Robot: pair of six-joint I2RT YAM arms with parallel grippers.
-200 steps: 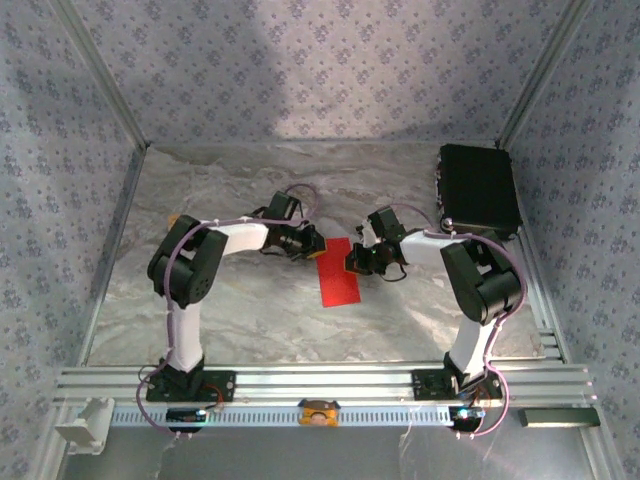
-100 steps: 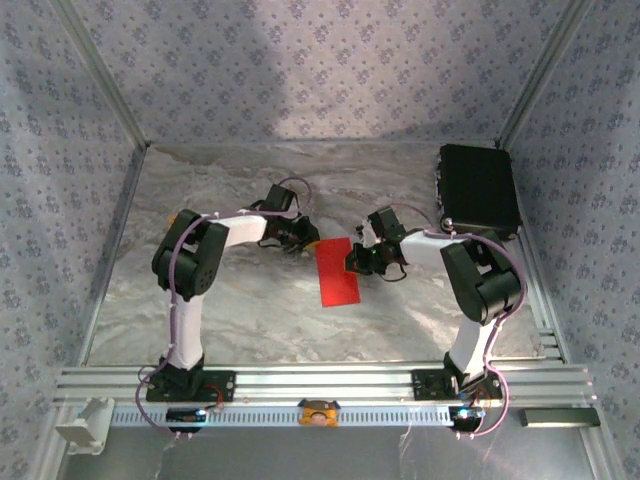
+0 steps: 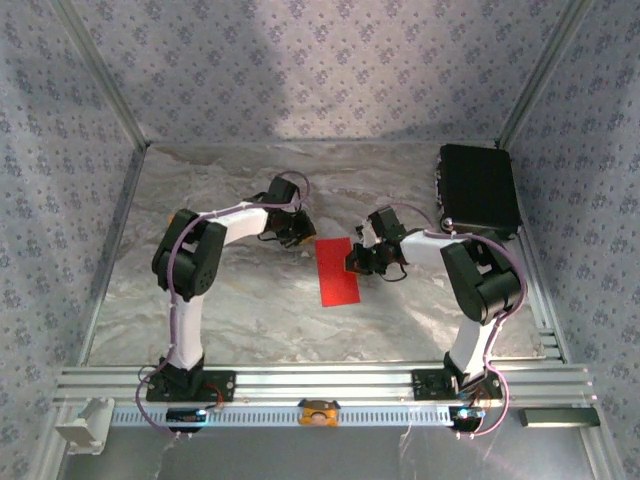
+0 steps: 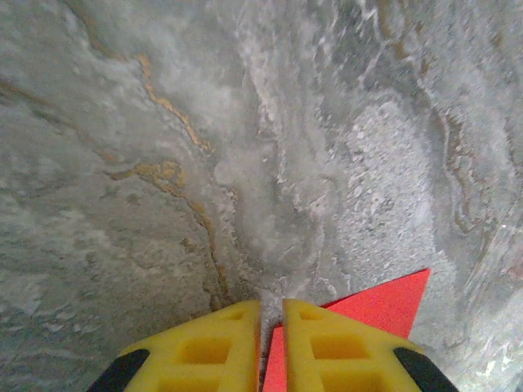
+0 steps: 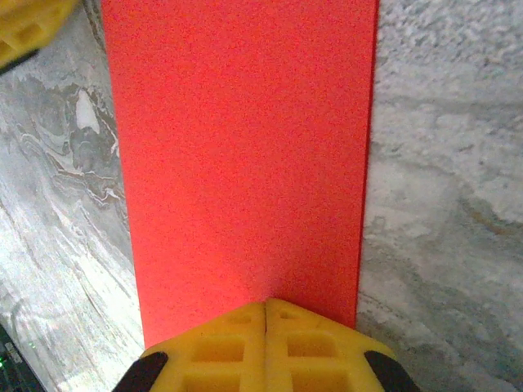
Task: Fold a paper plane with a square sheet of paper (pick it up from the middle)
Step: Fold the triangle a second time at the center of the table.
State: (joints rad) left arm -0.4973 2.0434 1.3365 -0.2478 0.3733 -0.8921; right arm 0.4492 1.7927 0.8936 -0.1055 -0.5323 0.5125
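The square sheet of paper [image 3: 337, 270] lies folded into a bright red rectangle mid-table, long side running front to back. In the right wrist view the paper [image 5: 245, 147] stretches away from my right gripper [image 5: 267, 302], which is shut with its tips resting on the sheet, just in from its right edge. From above, the right gripper [image 3: 353, 262] sits at the sheet's right side. My left gripper [image 3: 298, 233] is just off the far-left corner. In the left wrist view the left gripper [image 4: 271, 304] has its yellow fingers almost together, a red corner of the paper [image 4: 384, 306] beneath them to the right.
A black case [image 3: 478, 188] lies at the back right of the marbled table [image 3: 230, 310]. Metal frame posts and patterned walls close the sides and back. A yellow fingertip [image 5: 24, 28] of the left gripper shows beyond the paper's far-left corner.
The left gripper has drawn back and to the left, off the paper's far-left corner. The right gripper and the paper have stayed put.
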